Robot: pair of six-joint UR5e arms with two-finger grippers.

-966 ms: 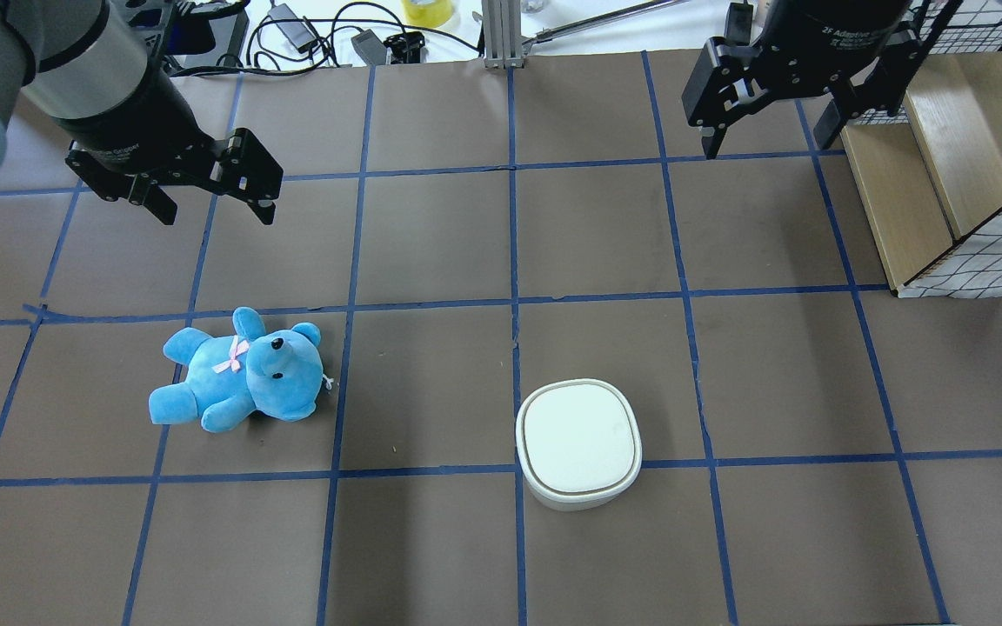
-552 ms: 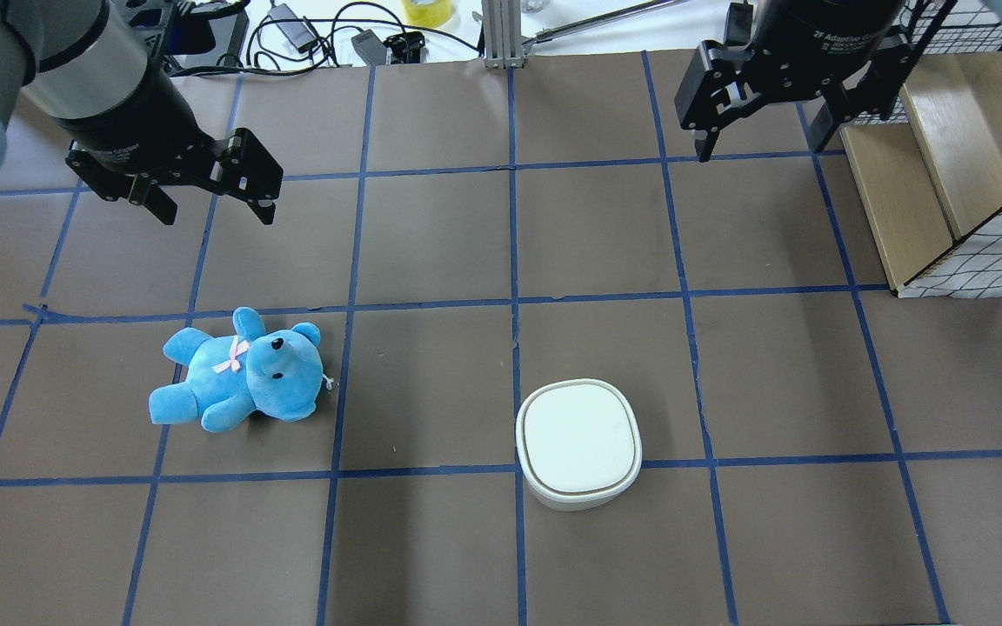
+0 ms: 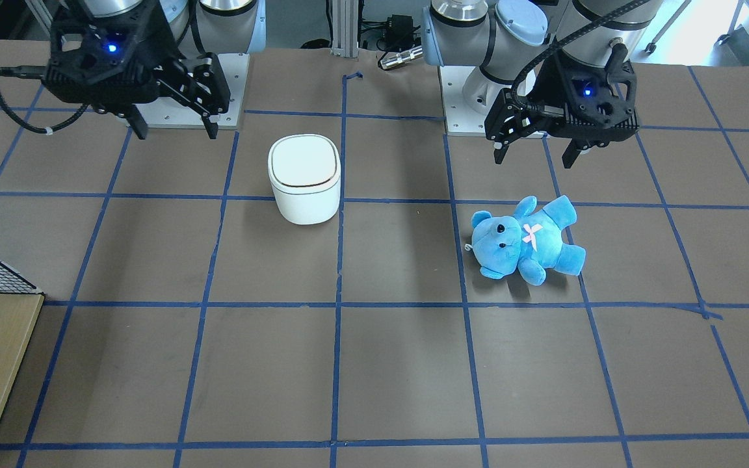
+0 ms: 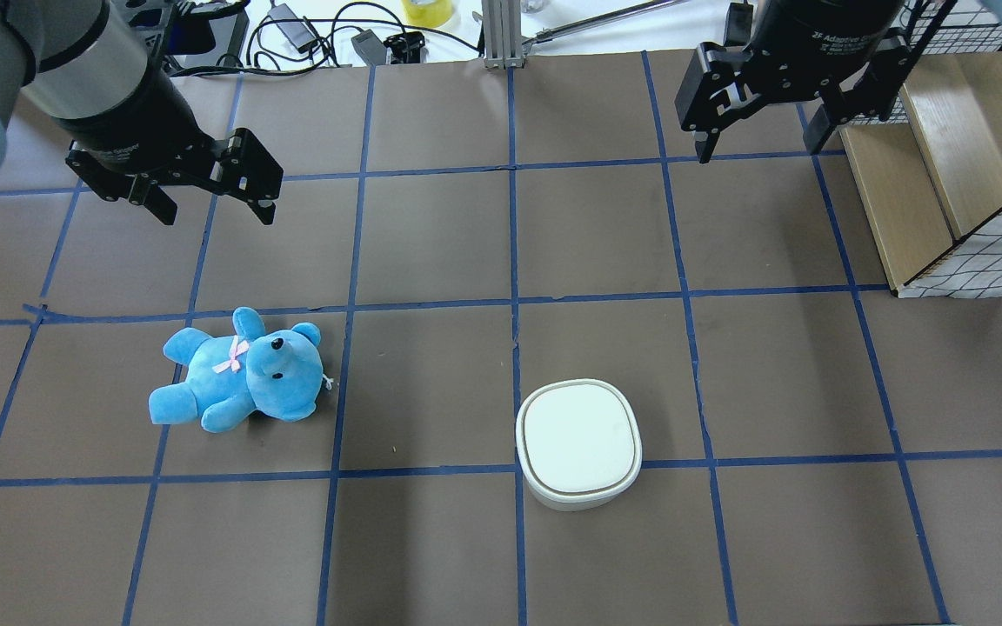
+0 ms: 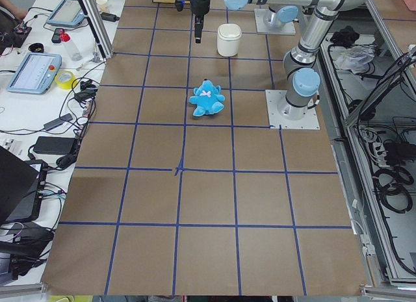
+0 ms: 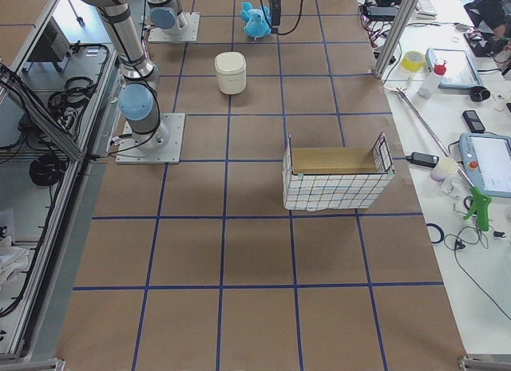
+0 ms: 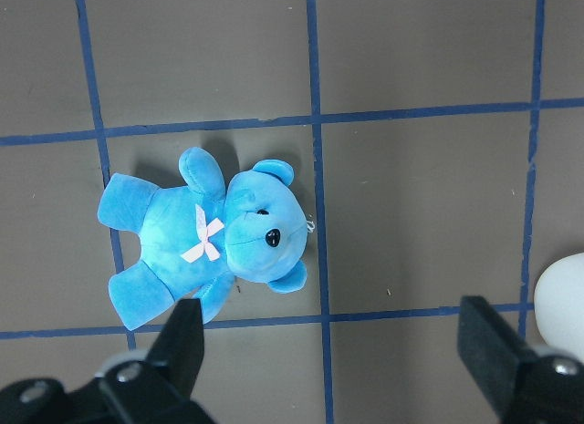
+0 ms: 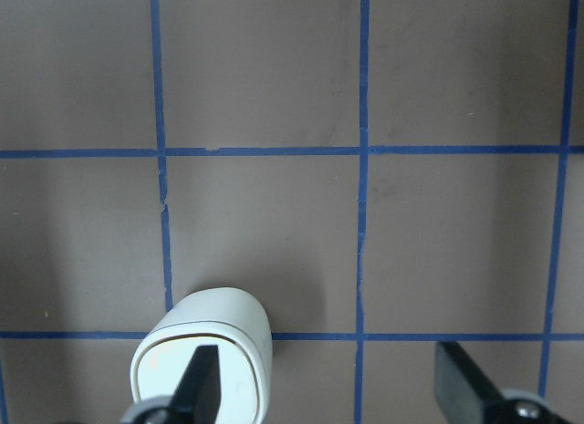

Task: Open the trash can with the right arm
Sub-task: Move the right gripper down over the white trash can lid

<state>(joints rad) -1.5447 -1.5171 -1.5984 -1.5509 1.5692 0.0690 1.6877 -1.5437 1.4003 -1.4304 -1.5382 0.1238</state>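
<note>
Trash can (image 4: 579, 442): lid shut, standing right of centre on the table (image 4: 431, 252), well apart from both grippers. In the right wrist view only part of it shows; the rest is behind a finger and below the frame edge.
Right gripper (image 4: 759, 149): fingers spread, empty, high near the far edge, beside the wire basket (image 4: 979, 252); the arm above it is cut off. It has edged slightly sideways since a second ago.
The can, the blue plush bear (image 4: 240, 382) and the left gripper (image 4: 216, 213), also spread and empty, are unmoved.
Table: brown, with a blue tape grid. Cables (image 4: 310, 35) lie on the white bench beyond.
</note>
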